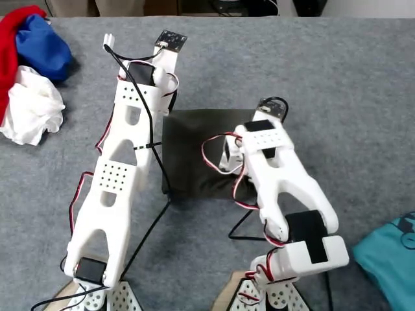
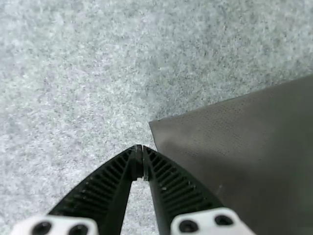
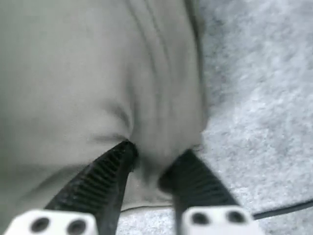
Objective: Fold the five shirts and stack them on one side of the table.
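A dark olive shirt lies folded into a rectangle at the table's middle. My right arm stands over its right part. In the right wrist view my right gripper is closing on a raised fold of that olive shirt between its black fingers. My left arm stretches along the shirt's left side. My left gripper is shut with its tips touching and nothing in it, on the grey cloth just off the olive shirt's corner.
Red, blue and white shirts lie bunched at the far left corner. A teal shirt lies at the near right edge. Grey cloth covers the table. Cables run between the arm bases.
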Controlling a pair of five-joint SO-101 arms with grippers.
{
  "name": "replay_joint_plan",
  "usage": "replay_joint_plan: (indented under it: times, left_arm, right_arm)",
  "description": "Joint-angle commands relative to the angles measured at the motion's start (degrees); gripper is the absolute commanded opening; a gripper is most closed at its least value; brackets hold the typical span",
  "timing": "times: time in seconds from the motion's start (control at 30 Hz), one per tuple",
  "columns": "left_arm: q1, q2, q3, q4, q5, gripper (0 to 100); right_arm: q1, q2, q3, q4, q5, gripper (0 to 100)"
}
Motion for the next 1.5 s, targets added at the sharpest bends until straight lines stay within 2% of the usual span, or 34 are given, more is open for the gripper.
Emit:
replay_joint_plan:
  times: [0.0, 0.13, 0.47, 0.7, 0.97, 1.03, 1.2, 1.27, 1.33, 1.47]
  left_arm:
    - [-0.26, -1.01, -2.46, 0.53, -0.26, 2]
    - [-0.26, -1.01, -2.46, 0.53, -0.26, 2]
    - [-0.35, -1.01, -2.46, 0.53, -0.26, 2]
    - [-0.88, -1.01, -2.55, 0.53, -0.26, 2]
    - [-1.14, -1.01, -2.55, 0.53, -1.76, 2]
    - [-1.14, -1.01, -2.55, 0.53, -1.76, 2]
    - [-1.14, -0.92, -2.55, 0.53, -1.76, 2]
    - [-1.14, -0.92, -2.55, 0.53, -1.76, 2]
    - [-1.14, -0.92, -2.55, 0.53, -1.76, 2]
    - [-1.14, -0.92, -2.55, 0.53, -1.76, 2]
  right_arm:
    - [2.68, -0.22, -2.68, -0.62, 0.79, 2.7]
    - [6.11, -0.4, -5.93, -0.18, 1.85, 0.5]
    - [8.84, 1.19, -19.12, -2.11, 16.88, 0.5]
    - [12.62, 9.19, -26.59, -8.88, 26.2, 0.6]
    - [15.69, 16.13, -33.8, -8.7, 34.2, 1.5]
    - [15.69, 16.66, -33.98, -8.7, 35.69, 6.8]
    - [15.6, 16.13, -35.12, -5.36, 36.13, 35.2]
    - [15.78, 15.25, -36.44, -2.37, 35.87, 42.6]
    - [16.13, 13.67, -37.85, 0.09, 34.81, 44.7]
    - [16.48, 9.54, -40.31, 4.66, 27.52, 44.7]
